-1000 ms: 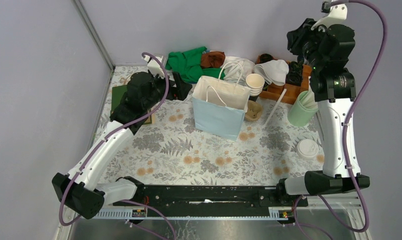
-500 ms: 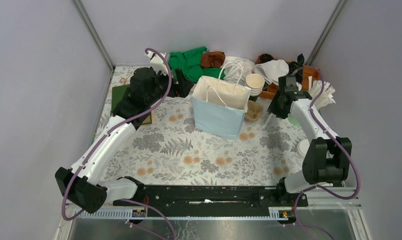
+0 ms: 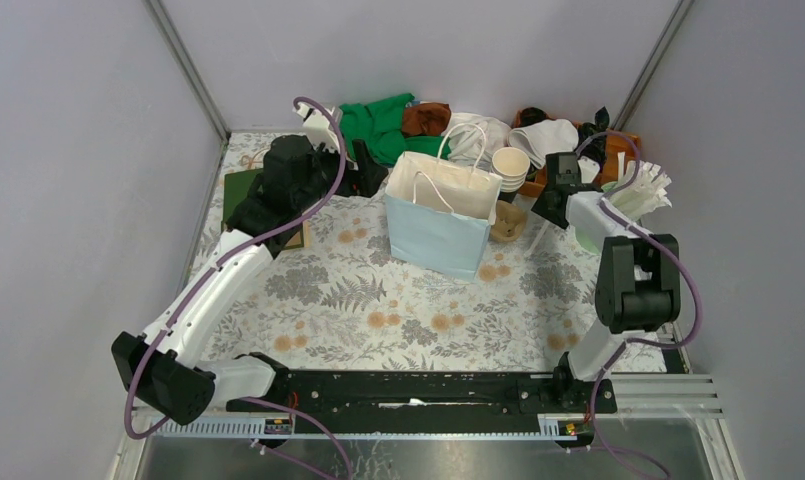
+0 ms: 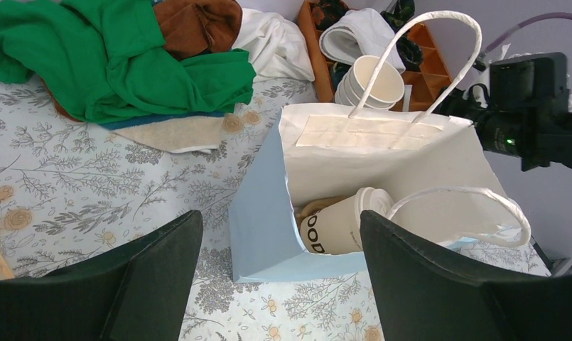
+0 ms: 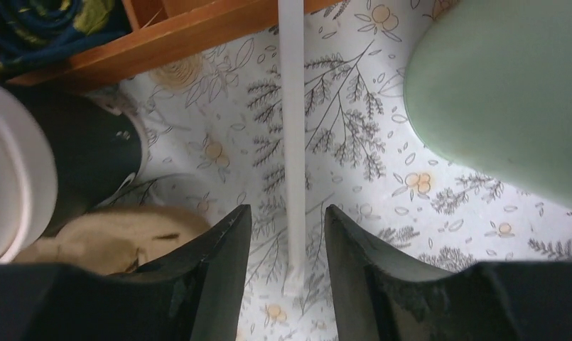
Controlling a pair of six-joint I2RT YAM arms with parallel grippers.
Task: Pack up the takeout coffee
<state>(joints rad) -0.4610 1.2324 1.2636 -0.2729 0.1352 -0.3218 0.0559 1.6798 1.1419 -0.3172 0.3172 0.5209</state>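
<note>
The takeout coffee (image 4: 343, 227), a pale cup with a white lid, lies on its side inside the light blue paper bag (image 4: 268, 213). The top external view shows only the bag (image 3: 438, 215), which hides the cup. My left gripper (image 4: 279, 214) hovers open to the left of the bag (image 3: 363, 175), its fingers wide apart and holding nothing. My right gripper (image 5: 286, 213) is low over the table right of the bag (image 3: 548, 205). It is open, its fingers on either side of a white wrapped straw (image 5: 292, 128) that lies flat, with a gap showing on both sides.
A stack of lidless cups (image 3: 510, 165) and a brown pulp tray (image 3: 506, 222) stand just right of the bag. A mint green holder (image 5: 503, 92) and a wooden organiser (image 5: 176, 35) crowd the right gripper. Green cloth (image 3: 378, 125) lies at the back.
The right arm swung down from high at the back right to the table beside the bag, and its jaws widened over the straw. The left arm barely moved.
</note>
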